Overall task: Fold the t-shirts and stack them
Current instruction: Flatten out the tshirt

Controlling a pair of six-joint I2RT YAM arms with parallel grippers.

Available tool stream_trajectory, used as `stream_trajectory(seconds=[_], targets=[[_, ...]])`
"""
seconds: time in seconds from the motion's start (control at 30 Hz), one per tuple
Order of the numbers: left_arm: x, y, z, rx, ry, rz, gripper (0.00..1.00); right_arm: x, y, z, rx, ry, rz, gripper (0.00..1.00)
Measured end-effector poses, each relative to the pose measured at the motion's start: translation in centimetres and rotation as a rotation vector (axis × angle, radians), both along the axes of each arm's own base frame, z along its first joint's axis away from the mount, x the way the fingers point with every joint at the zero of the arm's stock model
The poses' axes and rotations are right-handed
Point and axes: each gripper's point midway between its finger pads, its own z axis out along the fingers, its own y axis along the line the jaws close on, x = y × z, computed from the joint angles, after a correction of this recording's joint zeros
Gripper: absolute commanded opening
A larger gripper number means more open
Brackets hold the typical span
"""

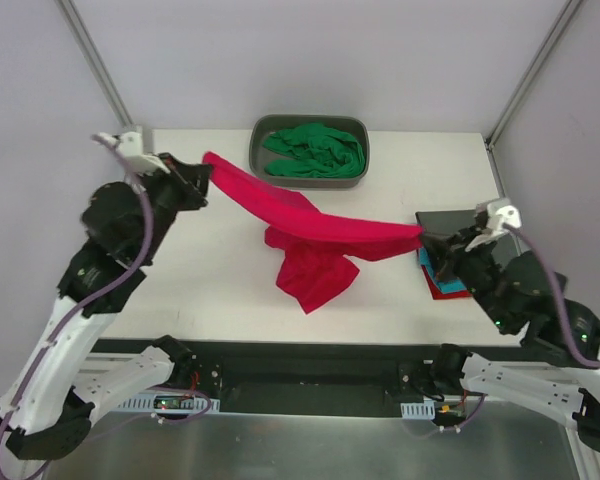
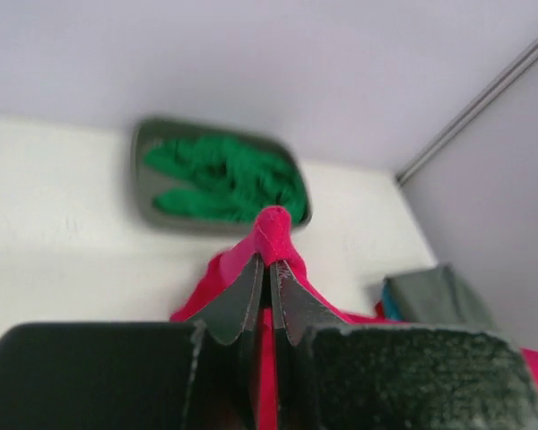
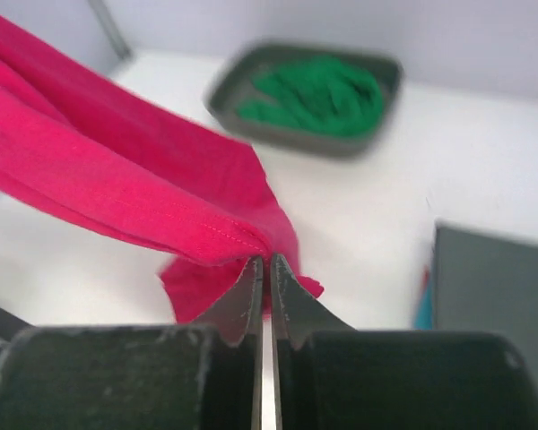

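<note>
The left gripper (image 1: 202,176) is pinched tight on 1 end of the crimson-pink t-shirt (image 1: 310,222), with a nub of cloth poking out past its closed fingertips (image 2: 251,291). The right gripper (image 1: 426,237) is likewise clamped on the opposite end, its jaws meeting on a stitched hem. Between the 2 grippers the shirt hangs as a taut band above the table (image 1: 210,265), sloping from far left to near right. Its loose middle sags down and bunches on the tabletop near the centre. Under the right gripper lies a folded stack of 3: the dark grey t-shirt (image 1: 442,220) on top, then the teal t-shirt (image 1: 422,258) and the red t-shirt (image 1: 448,292) showing at the edges. At the far edge, the green t-shirt (image 1: 315,150) lies crumpled in the grey tub (image 1: 310,183).
</note>
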Motion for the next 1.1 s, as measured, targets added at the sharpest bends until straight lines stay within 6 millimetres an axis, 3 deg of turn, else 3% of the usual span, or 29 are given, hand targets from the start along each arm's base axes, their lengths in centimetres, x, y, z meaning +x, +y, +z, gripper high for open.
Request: stream_trajectory(seconds=[0.17,0.37,0.5,0.6,0.67,0.77,0.87,0.97,1.03,1.1], targets=[[-4.2,3.1,11.3,-0.083,-0.261,0.008,0.0,-2.2,1.2,11.5,0.114,-0.199,0.212,0.01],[-10.7,6.3,20.6,-0.169,-0.496,-0.03,0.0,-6.5,2.3,23.8,0.217,-0.385,0.472,0.01],[-14.9,8.3,25.0,-0.212,-0.621,-0.058,0.0,-9.0,2.4,28.1,0.255,-0.468,0.594,0.01],[-16.9,9.1,27.0,-0.228,-0.683,-0.073,0.0,-10.0,2.6,28.9,0.254,-0.492,0.648,0.01],[-17.3,9.4,27.6,-0.224,-0.7,-0.069,0.0,-10.1,2.8,28.8,0.241,-0.497,0.659,0.01],[-16.0,9.2,27.8,-0.197,-0.689,-0.039,0.0,-9.0,3.0,28.5,0.207,-0.498,0.62,0.01],[-12.2,8.4,27.5,-0.146,-0.636,0.034,0.0,-5.8,3.1,27.8,0.137,-0.483,0.475,0.01],[-5.9,7.2,25.8,-0.058,-0.544,0.158,0.0,-0.5,3.1,26.1,0.007,-0.445,0.235,0.01],[0.0,5.5,23.3,0.038,-0.454,0.239,0.0,3.2,3.3,24.3,-0.092,-0.396,0.085,0.02],[5.6,3.8,19.8,0.127,-0.36,0.28,0.0,8.0,3.3,21.2,-0.203,-0.312,-0.06,0.02]])
